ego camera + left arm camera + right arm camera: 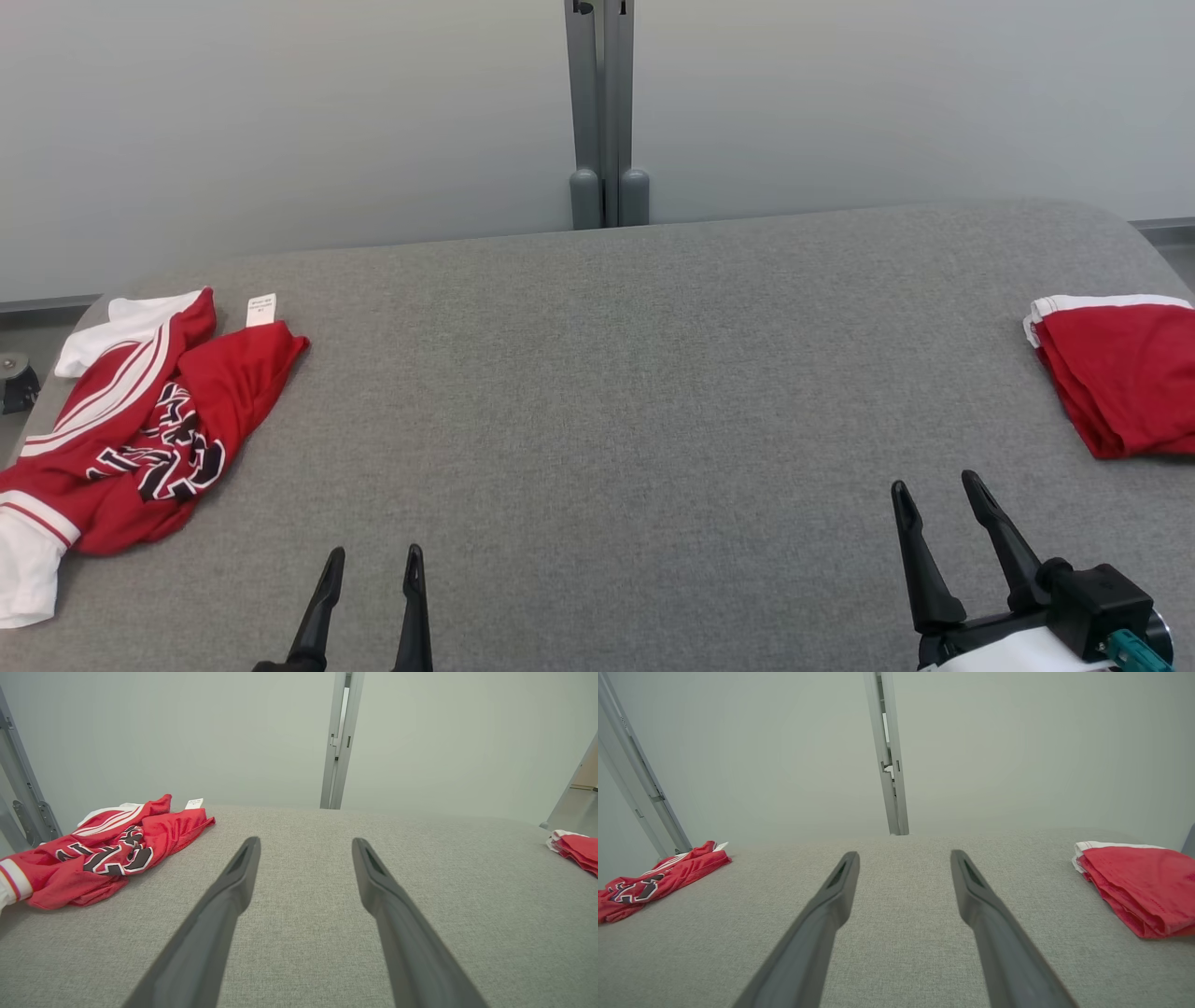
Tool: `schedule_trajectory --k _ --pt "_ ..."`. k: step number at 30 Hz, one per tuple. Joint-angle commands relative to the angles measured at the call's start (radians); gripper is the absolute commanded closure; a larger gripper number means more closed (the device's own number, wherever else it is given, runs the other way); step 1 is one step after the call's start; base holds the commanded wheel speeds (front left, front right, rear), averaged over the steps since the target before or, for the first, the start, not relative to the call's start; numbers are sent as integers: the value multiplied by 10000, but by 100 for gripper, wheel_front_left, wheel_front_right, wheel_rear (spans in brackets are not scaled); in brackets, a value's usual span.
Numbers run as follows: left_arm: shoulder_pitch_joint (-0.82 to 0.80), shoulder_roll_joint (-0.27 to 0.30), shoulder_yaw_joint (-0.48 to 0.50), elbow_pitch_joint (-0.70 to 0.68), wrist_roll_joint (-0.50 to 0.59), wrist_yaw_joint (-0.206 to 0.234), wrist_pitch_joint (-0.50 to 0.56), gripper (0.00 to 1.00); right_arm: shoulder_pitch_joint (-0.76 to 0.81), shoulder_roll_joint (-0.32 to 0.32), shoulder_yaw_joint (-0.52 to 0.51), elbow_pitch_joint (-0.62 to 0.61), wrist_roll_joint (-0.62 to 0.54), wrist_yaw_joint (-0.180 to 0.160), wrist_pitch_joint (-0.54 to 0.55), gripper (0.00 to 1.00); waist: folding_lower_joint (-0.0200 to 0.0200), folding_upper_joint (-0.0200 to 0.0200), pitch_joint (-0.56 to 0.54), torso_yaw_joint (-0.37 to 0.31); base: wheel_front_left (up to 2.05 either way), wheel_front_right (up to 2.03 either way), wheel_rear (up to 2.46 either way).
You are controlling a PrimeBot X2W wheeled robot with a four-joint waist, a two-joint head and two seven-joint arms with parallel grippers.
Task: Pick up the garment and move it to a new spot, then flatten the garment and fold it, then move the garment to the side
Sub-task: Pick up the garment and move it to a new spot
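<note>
Crumpled garment (215, 392) left, folded red cloth (1120, 373) right (left gripper (374, 553) and right gripper (934, 481) gape empty), grey table (607, 373) between.

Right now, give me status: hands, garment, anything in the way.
Left hand and right hand open, empty. Crumpled red jersey at left edge of table, untouched. Folded red garment far right; nothing blocks the jersey.

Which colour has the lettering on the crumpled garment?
Black lettering edged in white; clearest in the left wrist view.
</note>
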Motion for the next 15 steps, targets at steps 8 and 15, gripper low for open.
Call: schedule_trajectory --k 8,15 --pt "-388 39 14 36 3 44 10 0 -107 22 -49 67 10 -10 -27 0 0 0 88 -5 0 0 0" --pt "-454 39 -10 104 87 -31 10 0 -127 48 -64 59 -10 -10 -27 0 0 0 139 -10 0 0 0"
